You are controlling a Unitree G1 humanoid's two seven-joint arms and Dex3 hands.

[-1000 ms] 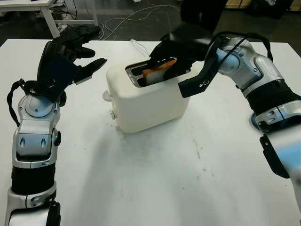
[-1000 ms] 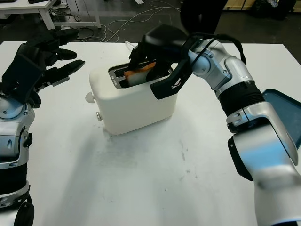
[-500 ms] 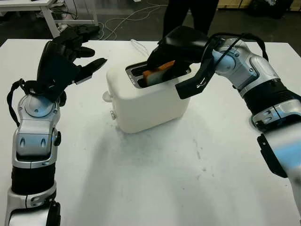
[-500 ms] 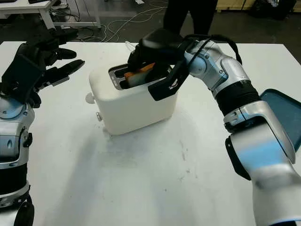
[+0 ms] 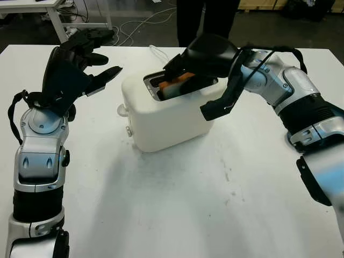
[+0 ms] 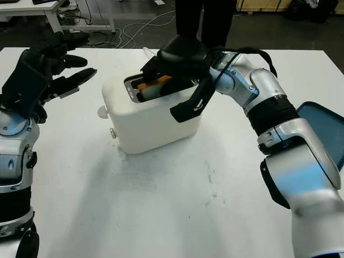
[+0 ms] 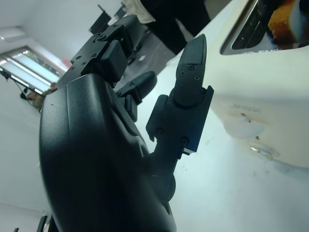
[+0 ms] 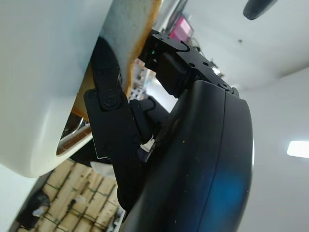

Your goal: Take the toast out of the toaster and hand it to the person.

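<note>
while my right hand (image 5: 201, 56) sits over the toaster (image 5: 166, 115) at upper centre, fingers clamped on the toast (image 5: 174, 83), the slice lies lengthwise in its slot; left hand (image 5: 72, 67) open, upper left, farther.

Lab, floor cables (image 5: 141, 22), white desks (image 5: 32, 5)
</note>
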